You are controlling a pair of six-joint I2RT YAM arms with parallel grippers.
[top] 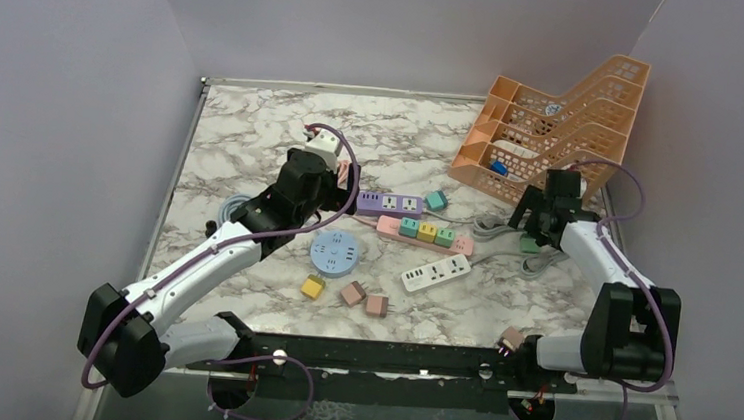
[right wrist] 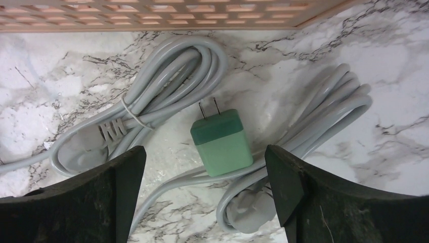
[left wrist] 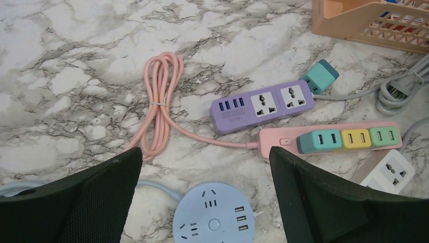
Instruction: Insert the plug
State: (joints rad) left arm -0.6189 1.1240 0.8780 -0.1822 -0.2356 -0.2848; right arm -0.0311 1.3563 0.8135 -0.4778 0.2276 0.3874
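Right wrist view: the right gripper (right wrist: 203, 157) hangs with jaws spread, empty. The green square two-prong plastic plug (right wrist: 221, 142) lies between the jaws, ungrasped. Pickup and insertion are not yet done.

— What's cut off at the left wrist?
— The hub (left wrist: 212, 218) by the bottom edge; the white strip (left wrist: 392, 171) by the right edge, partly behind the left pincer (left wrist: 205, 157); the basket (left wrist: 344, 25) by the top.
— And from above?
— The green plug (top: 529, 245) shows just below the right pincer (top: 539, 228). The basket holds something white and something blue.
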